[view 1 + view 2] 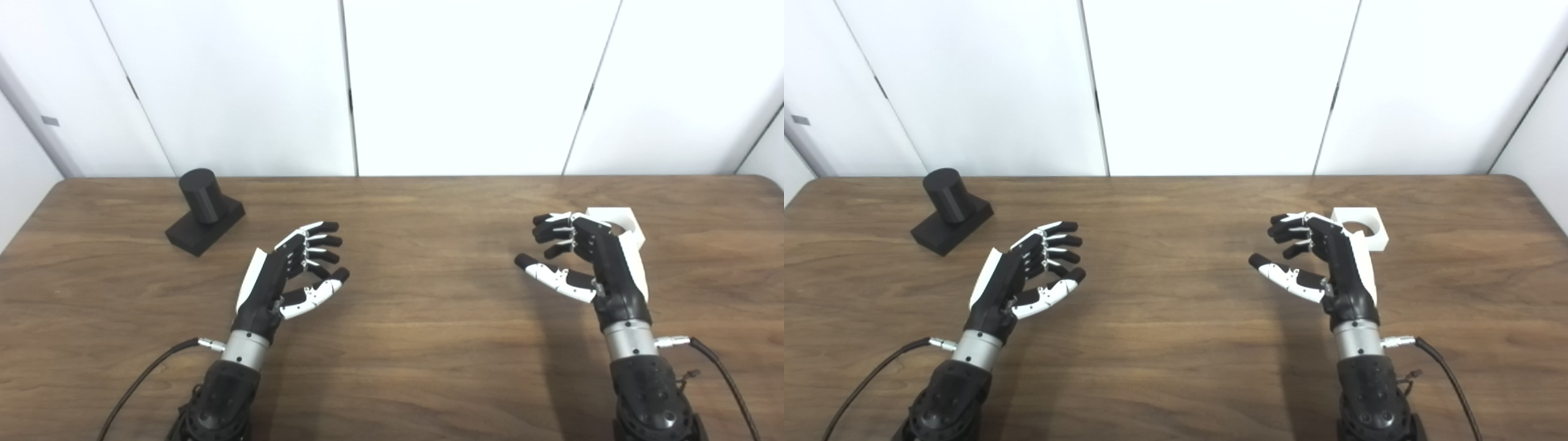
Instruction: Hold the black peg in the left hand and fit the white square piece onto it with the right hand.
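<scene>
The black peg (204, 208), a short cylinder upright on a flat black base, stands on the table at the far left. My left hand (289, 269) hovers open to the right of it and nearer to me, holding nothing. The white square piece (1361, 228), with a round hole in its top, lies on the table at the right. My right hand (582, 260) is open just in front of and left of that piece, partly hiding it, fingers curled but empty.
The wooden table (422, 318) spans the whole view, with white wall panels behind its far edge. Cables (144, 373) trail from both wrists toward the near edge.
</scene>
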`<action>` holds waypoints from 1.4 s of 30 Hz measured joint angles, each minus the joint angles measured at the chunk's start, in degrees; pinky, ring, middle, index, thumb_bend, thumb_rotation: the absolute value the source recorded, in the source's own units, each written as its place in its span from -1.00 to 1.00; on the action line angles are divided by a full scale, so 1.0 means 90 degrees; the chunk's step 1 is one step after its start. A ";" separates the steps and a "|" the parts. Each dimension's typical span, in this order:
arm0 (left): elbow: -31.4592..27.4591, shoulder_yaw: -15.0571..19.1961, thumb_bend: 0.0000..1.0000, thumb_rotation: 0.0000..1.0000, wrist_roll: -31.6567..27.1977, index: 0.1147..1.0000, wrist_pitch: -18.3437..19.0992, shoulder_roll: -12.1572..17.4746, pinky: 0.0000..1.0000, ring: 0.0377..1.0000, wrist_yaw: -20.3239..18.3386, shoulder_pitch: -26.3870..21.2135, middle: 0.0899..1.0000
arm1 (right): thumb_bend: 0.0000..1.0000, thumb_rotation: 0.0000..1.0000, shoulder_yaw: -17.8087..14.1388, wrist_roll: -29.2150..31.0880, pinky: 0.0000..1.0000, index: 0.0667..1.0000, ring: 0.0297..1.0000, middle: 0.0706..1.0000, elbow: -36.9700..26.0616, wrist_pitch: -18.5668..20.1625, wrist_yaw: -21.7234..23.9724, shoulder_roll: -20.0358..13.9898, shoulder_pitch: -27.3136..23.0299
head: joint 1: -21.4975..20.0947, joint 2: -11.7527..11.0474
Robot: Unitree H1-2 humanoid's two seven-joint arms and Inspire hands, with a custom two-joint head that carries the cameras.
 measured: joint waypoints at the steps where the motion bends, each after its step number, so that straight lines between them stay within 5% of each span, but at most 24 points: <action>1: 0.0000 0.0000 0.12 -0.79 0.0000 0.46 0.0001 0.0000 0.05 0.28 0.0000 0.0000 0.41 | 0.01 -0.77 0.0000 0.0001 -0.06 -0.08 0.16 0.27 0.0000 0.0000 0.0000 0.0000 0.0000 | 0.0000 0.0000; 11: 0.0005 -0.0025 0.12 -0.78 -0.0029 0.44 0.0001 -0.0003 0.11 0.34 -0.0013 0.0000 0.42 | 0.01 -0.77 -0.0001 0.0003 -0.07 -0.08 0.15 0.25 0.0001 -0.0014 -0.0001 -0.0005 0.0000 | 0.0400 -0.0146; 19: 0.0087 -0.0214 0.11 -0.86 0.0038 0.43 -0.0033 -0.0169 0.14 0.34 0.0045 0.0018 0.41 | 0.00 -0.77 -0.0133 0.0149 -0.09 -0.09 0.14 0.26 0.0183 -0.0283 0.0007 -0.0179 0.0057 | 0.1816 -0.0586; 42: 0.0073 -0.0241 0.17 -0.95 0.0303 0.36 -0.0147 -0.0337 0.05 0.33 0.0128 0.0018 0.42 | 0.00 -0.78 -0.0200 0.0413 -0.06 -0.09 0.17 0.28 -0.0094 -0.0047 0.0140 -0.0222 0.0200 | 0.2021 -0.0801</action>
